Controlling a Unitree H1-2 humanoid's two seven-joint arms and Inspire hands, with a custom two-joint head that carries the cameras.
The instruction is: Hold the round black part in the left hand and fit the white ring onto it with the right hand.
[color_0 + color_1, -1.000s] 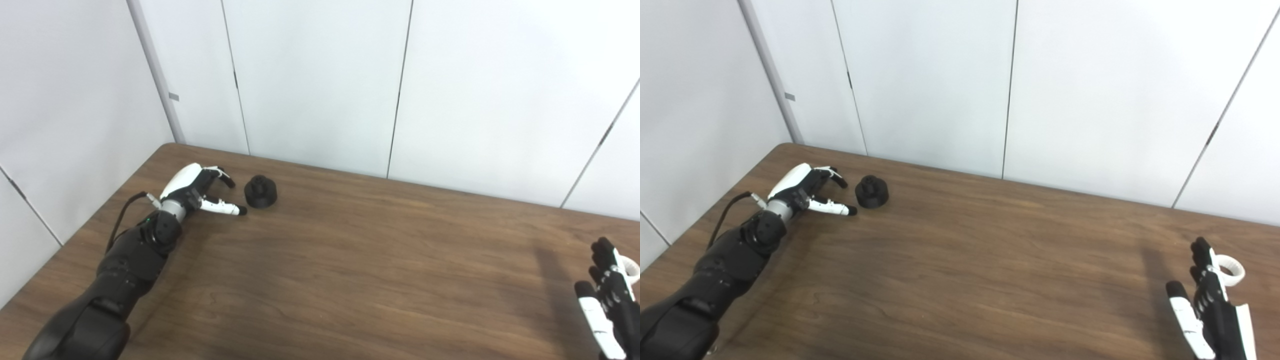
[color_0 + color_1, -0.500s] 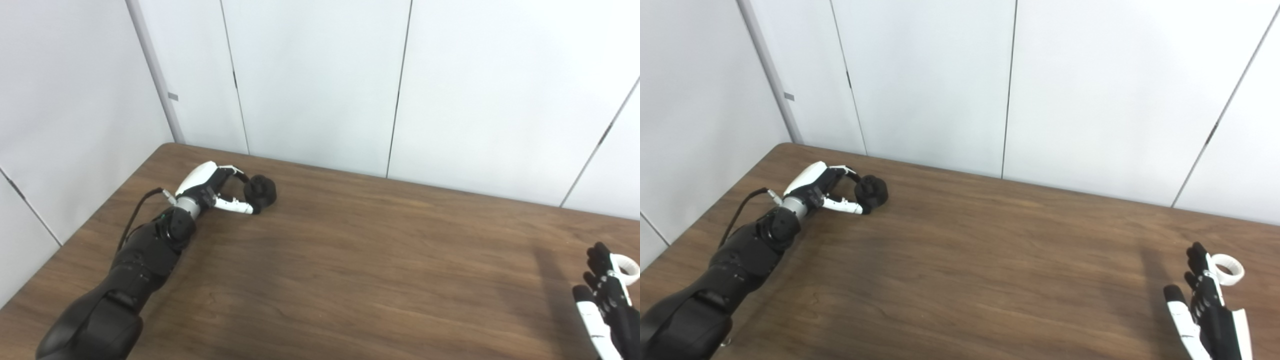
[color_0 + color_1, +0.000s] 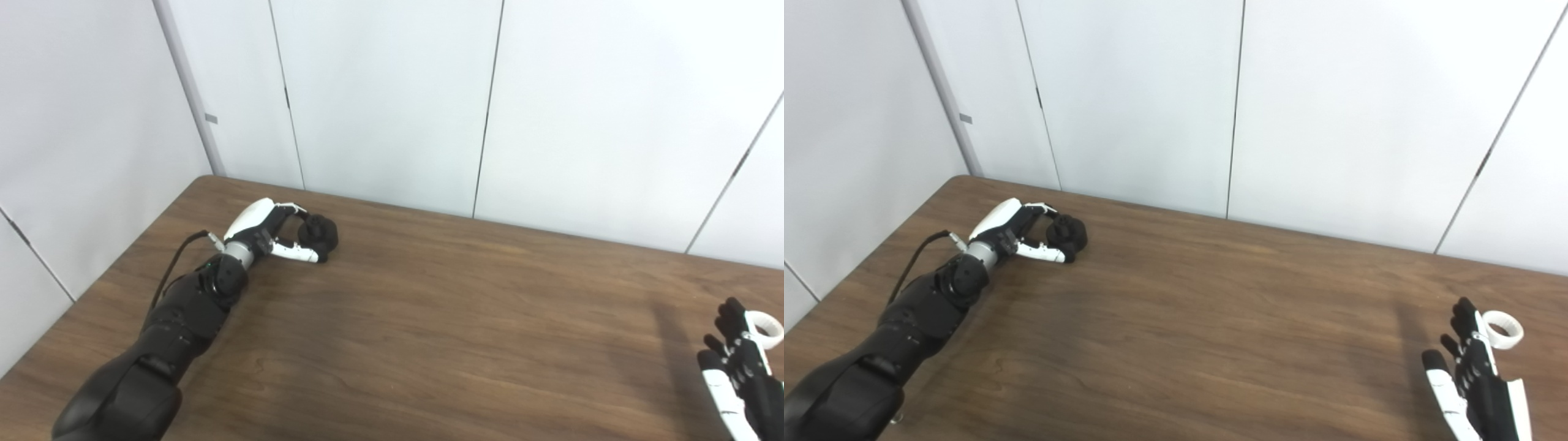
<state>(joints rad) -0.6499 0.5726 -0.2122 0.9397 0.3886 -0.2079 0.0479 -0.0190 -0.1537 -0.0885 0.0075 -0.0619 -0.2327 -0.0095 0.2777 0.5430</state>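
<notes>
The round black part (image 3: 323,233) sits on the brown table at the far left. My left hand (image 3: 274,233) reaches it with fingers and thumb curled around it from the left; it rests on the table. It also shows in the right eye view (image 3: 1072,233). The white ring (image 3: 1502,329) lies flat on the table at the far right. My right hand (image 3: 1473,376) is open with fingers spread, just left of the ring, its fingertips close beside it but not holding it.
The wooden table (image 3: 429,331) stretches between the two hands. White wall panels (image 3: 392,98) rise close behind its far edge and along its left side.
My left hand moved right and closed its fingers around the black part, which tipped slightly. My right hand sank a little lower beside the ring. The ring has not moved.
</notes>
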